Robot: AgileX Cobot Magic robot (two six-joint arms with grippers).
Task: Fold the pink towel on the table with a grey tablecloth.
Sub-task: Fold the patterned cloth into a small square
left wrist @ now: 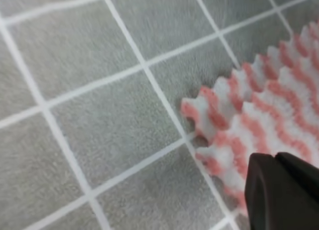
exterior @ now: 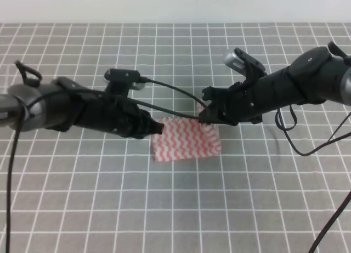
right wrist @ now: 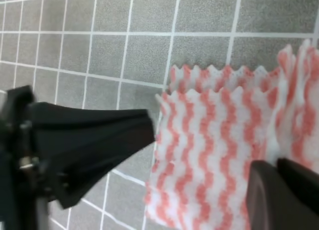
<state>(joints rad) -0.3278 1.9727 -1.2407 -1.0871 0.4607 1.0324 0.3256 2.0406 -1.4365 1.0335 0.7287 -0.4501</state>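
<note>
Right now your pink towel (exterior: 186,139) lies near the middle of the table with a grey tablecloth (exterior: 164,209), folded over so two jagged edges sit stacked, slightly offset. Your left gripper (exterior: 156,127) meets the towel's left edge with its fingers drawn together, though you can't tell whether cloth is pinched. Your right gripper (exterior: 211,117) sits at the upper right corner, seemingly clamped on the towel there.
</note>
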